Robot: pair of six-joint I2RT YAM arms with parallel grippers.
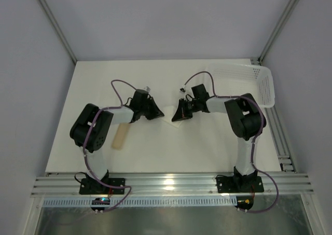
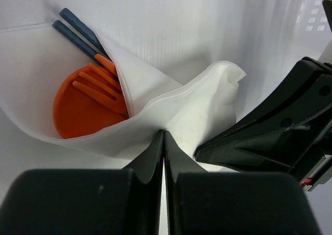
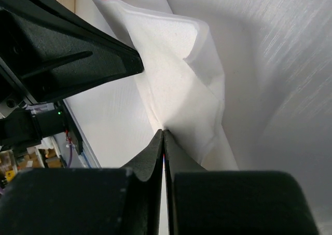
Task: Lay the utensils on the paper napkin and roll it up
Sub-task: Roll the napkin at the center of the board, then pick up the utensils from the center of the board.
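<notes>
The paper napkin is folded partly over the utensils and lifted at its edge. In the fold lie the orange spoon, orange fork-like tines and two dark blue sticks. My left gripper is shut on the napkin's near edge. My right gripper is shut on another edge of the napkin. In the top view the left gripper and right gripper face each other closely, with a bit of napkin between them.
A short beige piece lies on the table near the left arm's elbow. A white perforated basket stands at the back right. The right gripper's black body is close beside the left one.
</notes>
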